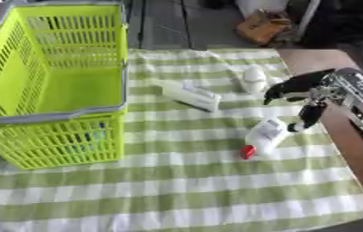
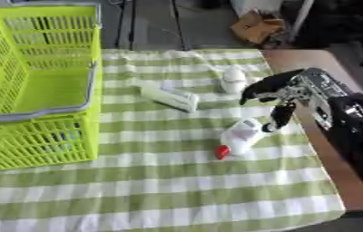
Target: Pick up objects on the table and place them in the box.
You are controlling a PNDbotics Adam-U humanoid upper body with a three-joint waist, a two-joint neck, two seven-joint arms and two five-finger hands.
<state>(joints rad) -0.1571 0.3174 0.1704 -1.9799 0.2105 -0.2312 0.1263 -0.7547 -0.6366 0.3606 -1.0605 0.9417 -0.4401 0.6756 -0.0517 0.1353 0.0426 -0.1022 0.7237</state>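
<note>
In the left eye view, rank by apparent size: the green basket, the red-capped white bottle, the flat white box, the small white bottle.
1. green basket
2. red-capped white bottle and flat white box, too alike to rank
3. small white bottle, though farther from the camera

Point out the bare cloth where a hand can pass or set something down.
Free: the checked cloth along the near edge, below the red-capped bottle and the basket; also a strip between the basket and the flat white box. Crowded: the middle to the right, where the box, the small white bottle, the red-capped bottle and the right hand cluster.

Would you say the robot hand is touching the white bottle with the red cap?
Cannot tell. In the left eye view the right robot hand has a fingertip at the bottle's base; no gap or contact shows plainly.
</note>
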